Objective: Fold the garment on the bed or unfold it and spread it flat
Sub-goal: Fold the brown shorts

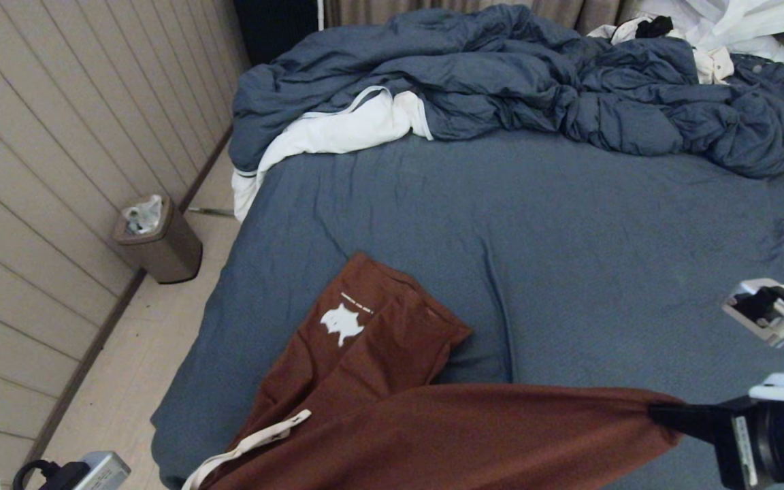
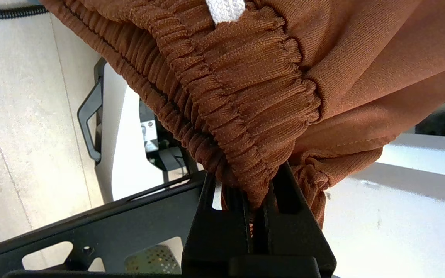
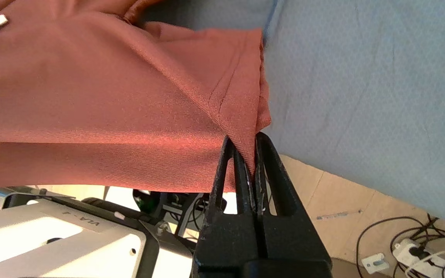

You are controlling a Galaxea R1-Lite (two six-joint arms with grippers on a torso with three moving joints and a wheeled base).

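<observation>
pale grooved panel wall (image 1: 45,170) at nine o'clock, brown bin (image 1: 160,241) against it on light plank floor (image 1: 126,381); curtains (image 1: 555,10) at twelve.

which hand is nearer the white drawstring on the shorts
Left. The left hand grips the waistband beside the white drawstring; the right hand pinches the shorts at their opposite end.

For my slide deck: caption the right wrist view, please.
Right gripper shut on a hem corner of the rust-brown shorts, lifted over the blue-grey bed.
</observation>
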